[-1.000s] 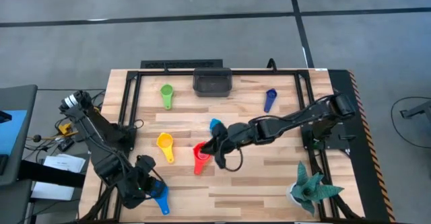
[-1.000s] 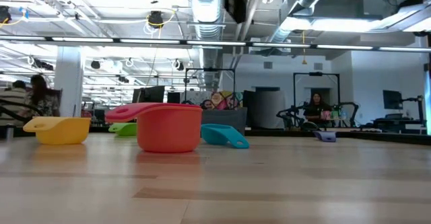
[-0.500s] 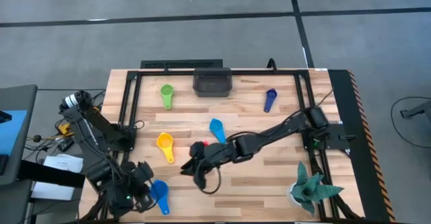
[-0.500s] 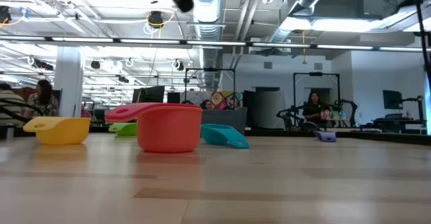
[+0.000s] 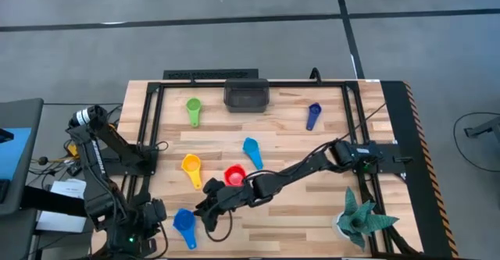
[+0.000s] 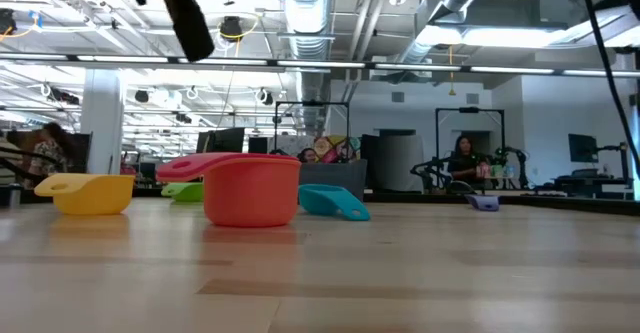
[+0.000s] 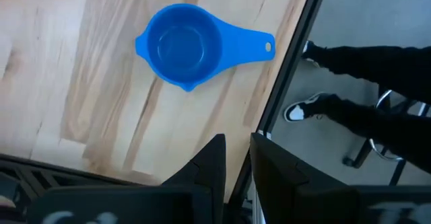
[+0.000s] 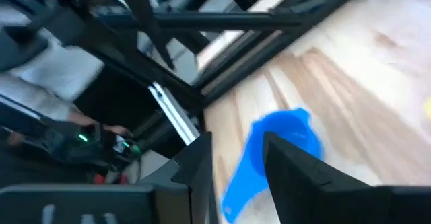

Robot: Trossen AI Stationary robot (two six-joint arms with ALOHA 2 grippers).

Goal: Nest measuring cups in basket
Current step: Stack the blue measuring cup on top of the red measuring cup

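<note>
Our right gripper (image 5: 205, 211) has its fingers spread and empty, just beside the royal blue plastic measuring cup (image 5: 184, 224), which sits close to the wooden table's (image 5: 312, 213) near edge. The small dark grey basket (image 5: 246, 95) is well apart at the far edge, with open board between. Left gripper (image 7: 234, 158) hangs off the table's corner, fingers nearly together, nothing pinched.

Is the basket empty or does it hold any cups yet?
Empty, as far as the high view shows: the basket has only a dark inside, and six cups lie on the table outside it.
</note>
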